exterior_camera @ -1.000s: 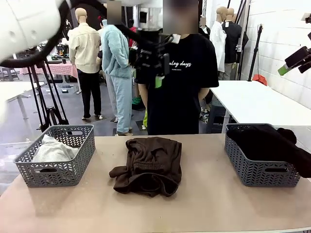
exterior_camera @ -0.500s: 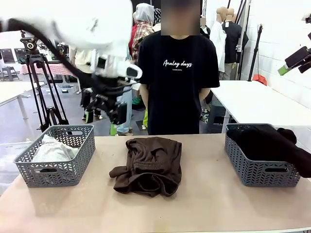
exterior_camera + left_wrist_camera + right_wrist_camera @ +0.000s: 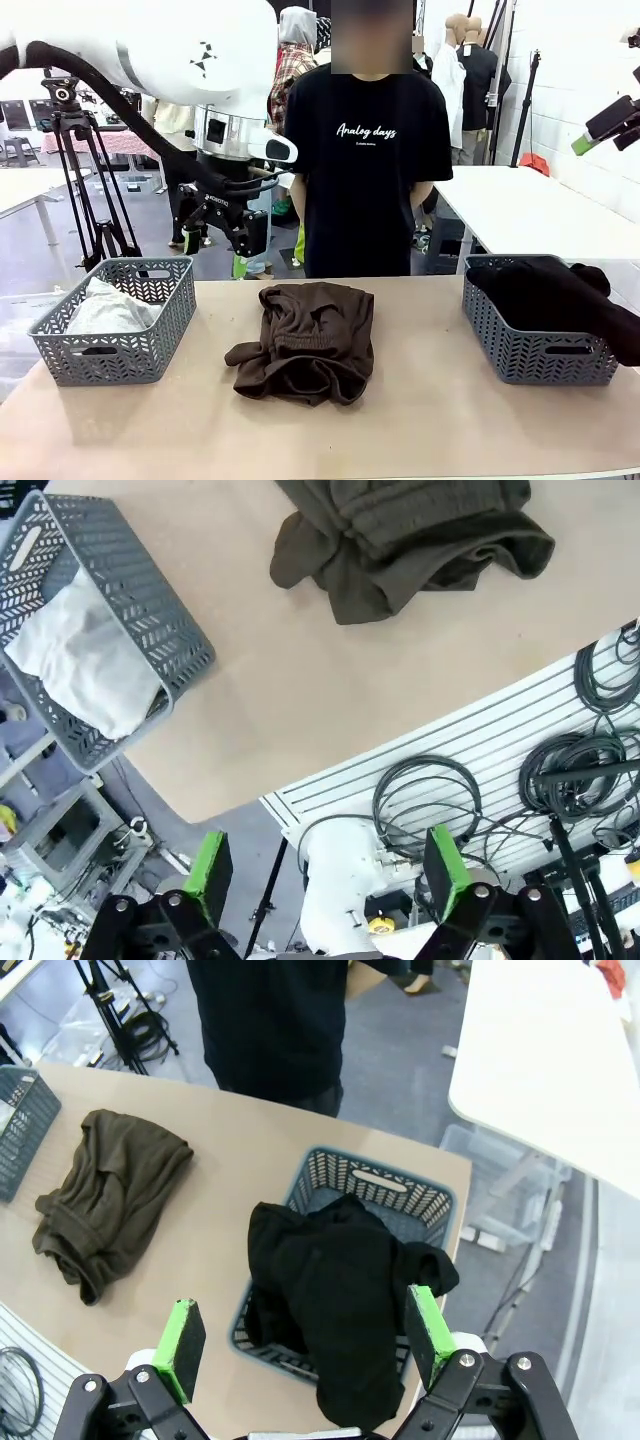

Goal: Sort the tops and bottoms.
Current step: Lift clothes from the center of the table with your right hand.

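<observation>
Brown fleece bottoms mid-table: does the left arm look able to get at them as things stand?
Probably yes. The left pincer hangs open above the table's near edge, just left of the brown bottoms, which lie uncovered with nothing between.

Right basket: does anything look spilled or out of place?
Yes. The black bottoms overflow the right basket, one end draping over its rim. The brown fleece bottoms lie crumpled on the table, unsorted.
</observation>
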Tool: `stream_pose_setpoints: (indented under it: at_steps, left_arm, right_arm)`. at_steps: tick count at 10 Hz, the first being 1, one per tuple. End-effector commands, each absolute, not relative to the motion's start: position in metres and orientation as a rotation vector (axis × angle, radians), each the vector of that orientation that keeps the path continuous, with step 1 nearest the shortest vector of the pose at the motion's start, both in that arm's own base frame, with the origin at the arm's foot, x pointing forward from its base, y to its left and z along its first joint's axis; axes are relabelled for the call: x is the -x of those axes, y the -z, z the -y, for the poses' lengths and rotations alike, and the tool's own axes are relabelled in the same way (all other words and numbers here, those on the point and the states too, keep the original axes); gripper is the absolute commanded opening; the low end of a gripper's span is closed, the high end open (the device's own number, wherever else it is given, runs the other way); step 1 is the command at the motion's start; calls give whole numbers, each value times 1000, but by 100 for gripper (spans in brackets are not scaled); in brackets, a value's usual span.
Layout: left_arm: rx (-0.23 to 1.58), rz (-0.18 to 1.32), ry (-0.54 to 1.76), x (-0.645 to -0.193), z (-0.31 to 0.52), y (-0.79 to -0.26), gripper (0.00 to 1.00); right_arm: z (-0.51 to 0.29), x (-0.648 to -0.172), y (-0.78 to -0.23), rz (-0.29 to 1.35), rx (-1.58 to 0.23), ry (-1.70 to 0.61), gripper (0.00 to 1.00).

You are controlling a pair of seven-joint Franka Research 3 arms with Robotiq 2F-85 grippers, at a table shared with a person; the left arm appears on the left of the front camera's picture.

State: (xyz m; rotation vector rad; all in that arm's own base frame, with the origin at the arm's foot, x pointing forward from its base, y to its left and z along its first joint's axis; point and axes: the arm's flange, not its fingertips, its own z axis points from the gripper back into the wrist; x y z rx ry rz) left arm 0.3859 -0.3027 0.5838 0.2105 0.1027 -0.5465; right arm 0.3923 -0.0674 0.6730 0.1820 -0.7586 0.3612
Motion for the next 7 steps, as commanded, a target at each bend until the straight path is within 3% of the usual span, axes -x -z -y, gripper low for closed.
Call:
stream_pose_setpoints:
  at_steps: [1, 3, 7]
  left_arm:
    - [-101, -5, 567, -370, 278, -585, 100]
    - [28, 82, 575, -337, 219, -600, 100]
    - [40, 355, 583, -291, 157, -636, 100]
  right_arm:
    - [68, -394, -673, 762, -180, -366, 100]
    - [68, -394, -673, 762, -180, -366, 100]
    - [68, -394, -673, 762, -180, -366, 100]
